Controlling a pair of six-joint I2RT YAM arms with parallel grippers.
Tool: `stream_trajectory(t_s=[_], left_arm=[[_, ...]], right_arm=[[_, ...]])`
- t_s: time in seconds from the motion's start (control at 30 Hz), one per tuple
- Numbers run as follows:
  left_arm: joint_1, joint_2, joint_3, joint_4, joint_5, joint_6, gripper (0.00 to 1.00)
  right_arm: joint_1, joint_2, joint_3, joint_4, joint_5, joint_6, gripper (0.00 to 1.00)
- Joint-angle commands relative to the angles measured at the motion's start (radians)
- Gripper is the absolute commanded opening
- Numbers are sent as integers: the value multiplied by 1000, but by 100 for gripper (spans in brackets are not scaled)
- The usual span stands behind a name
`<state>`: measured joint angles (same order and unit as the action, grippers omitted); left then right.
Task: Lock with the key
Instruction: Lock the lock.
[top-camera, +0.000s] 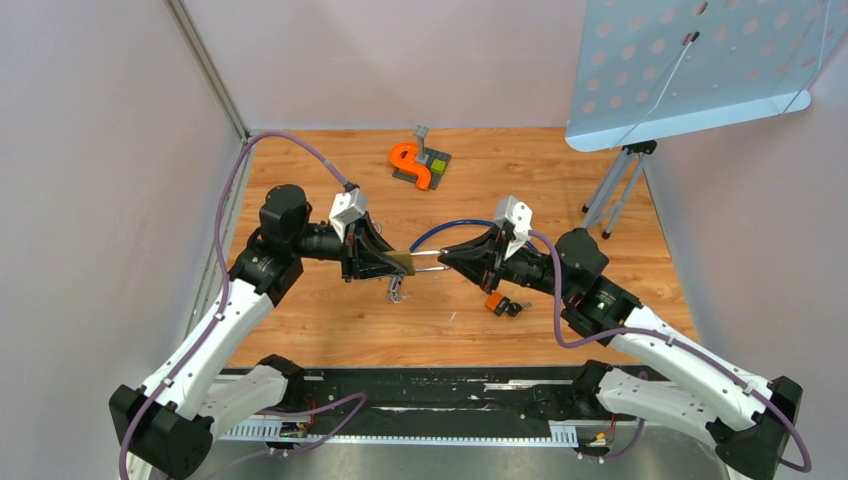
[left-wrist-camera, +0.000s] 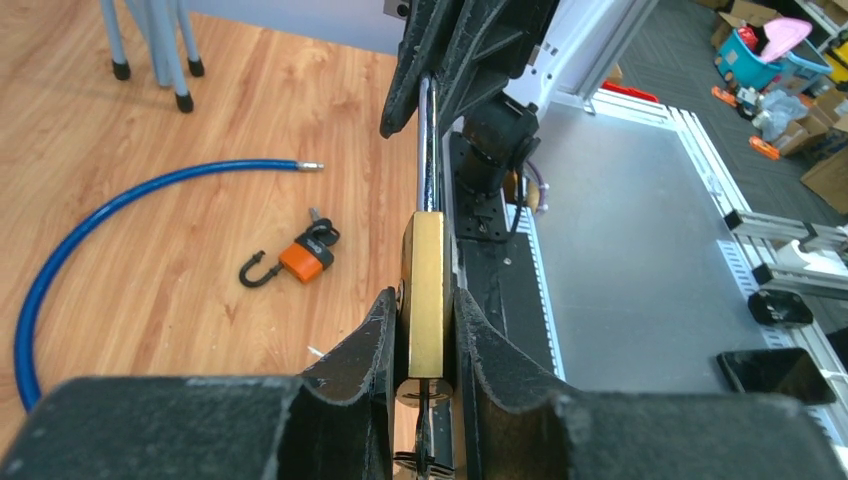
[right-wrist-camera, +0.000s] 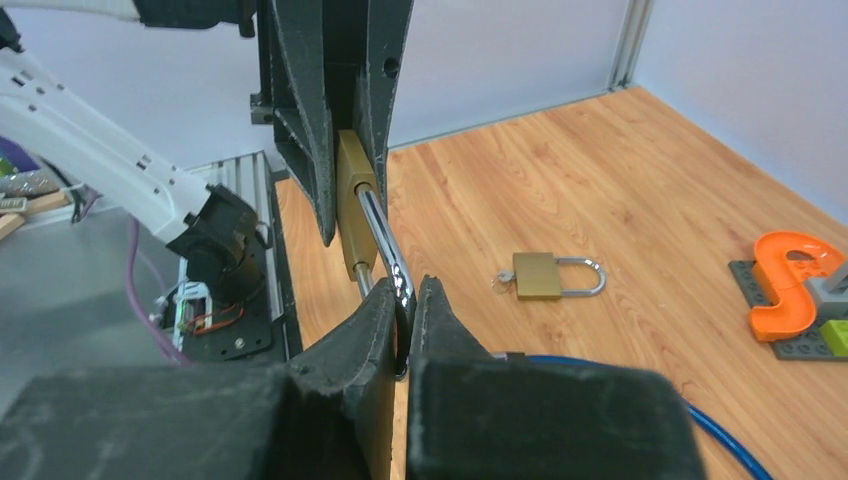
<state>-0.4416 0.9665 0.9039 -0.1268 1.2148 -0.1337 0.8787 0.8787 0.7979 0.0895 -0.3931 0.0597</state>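
Left wrist view: the left fingers (left-wrist-camera: 425, 302) are clenched on the flat faces of the brass padlock (left-wrist-camera: 425, 265), holding it in the air above the worktop (top-camera: 330, 330), roughly midway between the two arms. The keyway end faces this camera. A key (left-wrist-camera: 428, 415) appears to sit in it, with something dangling below, though that part is dark and partly hidden.

From the right wrist, the right fingers (right-wrist-camera: 405, 297) are pinched on the bend of the steel shackle (right-wrist-camera: 380, 232), directly opposite the left ones. The lock is therefore held at both ends. I cannot tell whether the shackle is seated in the body or drawn out.

Well apart from this lie an orange padlock (left-wrist-camera: 303, 258) and a blue cable (left-wrist-camera: 100, 210). A second brass padlock (right-wrist-camera: 540, 275) rests flat further off.

The main risks, as I judge them:
- **No free fingers:** both sets are occupied, so turning the key means one must let go. The lock could then pivot or sag in the remaining pinch.
- **Shackle jamming:** a push that is off the body's axis could bind the shackle against the hole instead of seating it.
- **Body slipping:** the smooth brass faces could slide between the left fingers under that push.
- **Key working loose:** a jolt could shake it out of the keyway and drop it to the worktop.
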Motion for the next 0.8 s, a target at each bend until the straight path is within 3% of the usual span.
stream_trajectory(t_s=[0.0,0.07,0.17,0.27,0.57,0.77], left_arm=[[-67,-20,3,318,70,-86,0],[-73,-11,-22,417,68,-121,0],[-74,16,15,310,39,-37,0],[-73,23,8,333,-23,-46,0],[-74,59,-62,590,-106,-196,0],[-73,51,-53,542,-125,-174,0]], right_arm=[[63,109,-43,154,-35,51,0],[65,122,-83,229,-75,107,0],[73,126,-151,315,-131,154,0],[100,139,-184,355,-151,172,0],[223,244,-179,427,-133,172,0],[232,221,-178,396,-51,163,0]])
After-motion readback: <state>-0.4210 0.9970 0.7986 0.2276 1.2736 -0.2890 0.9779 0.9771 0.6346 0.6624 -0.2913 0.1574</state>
